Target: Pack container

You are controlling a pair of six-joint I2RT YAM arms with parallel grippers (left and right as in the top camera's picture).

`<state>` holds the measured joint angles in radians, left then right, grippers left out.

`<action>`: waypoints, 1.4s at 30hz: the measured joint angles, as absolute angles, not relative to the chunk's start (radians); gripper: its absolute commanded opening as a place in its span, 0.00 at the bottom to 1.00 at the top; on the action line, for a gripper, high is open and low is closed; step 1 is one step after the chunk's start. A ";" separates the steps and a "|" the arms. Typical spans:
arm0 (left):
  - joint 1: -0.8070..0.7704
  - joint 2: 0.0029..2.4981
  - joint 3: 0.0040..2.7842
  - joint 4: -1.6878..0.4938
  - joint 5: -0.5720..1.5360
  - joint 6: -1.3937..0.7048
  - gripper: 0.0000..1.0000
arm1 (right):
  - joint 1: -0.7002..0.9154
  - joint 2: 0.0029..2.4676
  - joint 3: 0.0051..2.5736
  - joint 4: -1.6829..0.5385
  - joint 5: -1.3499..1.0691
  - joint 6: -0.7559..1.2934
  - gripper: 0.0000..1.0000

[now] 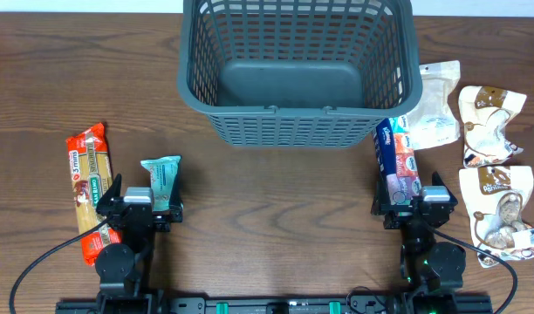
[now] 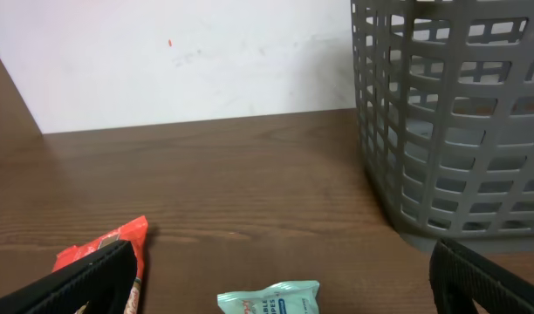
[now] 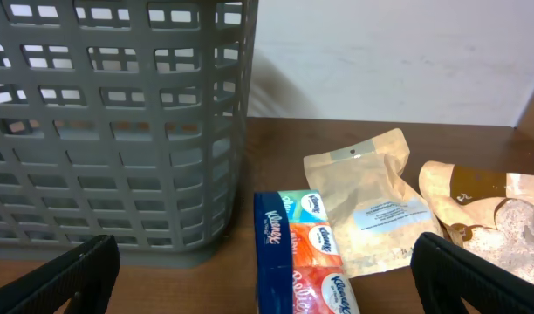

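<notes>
The dark grey slotted container (image 1: 298, 122) stands at the back middle, with nothing in it; it also shows in the left wrist view (image 2: 450, 122) and the right wrist view (image 3: 119, 131). My left gripper (image 1: 138, 208) is open and well above a pale green wipes packet (image 1: 161, 179), also in the left wrist view (image 2: 269, 300). A long orange-red packet (image 1: 88, 187) lies to its left. My right gripper (image 1: 414, 205) is open over the near end of a Kleenex tissue pack (image 1: 398, 157), which lies between its fingers in the right wrist view (image 3: 304, 253).
A pale pouch (image 1: 434, 105) lies right of the container, also in the right wrist view (image 3: 372, 209). Two brown-and-white snack pouches (image 1: 489, 124) (image 1: 503, 214) lie at the far right. Cables run along the table's front edge.
</notes>
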<state>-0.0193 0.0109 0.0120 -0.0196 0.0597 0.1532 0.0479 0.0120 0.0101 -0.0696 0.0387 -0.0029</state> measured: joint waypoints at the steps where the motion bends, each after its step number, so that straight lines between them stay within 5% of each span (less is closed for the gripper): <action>1: -0.019 0.011 0.012 -0.020 0.060 0.153 0.99 | 0.048 0.012 0.010 -0.070 0.039 -0.003 0.99; 34: -0.019 0.011 0.012 -0.020 0.060 0.153 0.99 | 0.048 0.012 0.010 -0.070 0.027 0.001 0.99; 42: -0.019 0.011 0.012 -0.020 0.060 0.150 0.99 | 0.048 0.046 0.020 -0.104 -0.012 0.138 0.99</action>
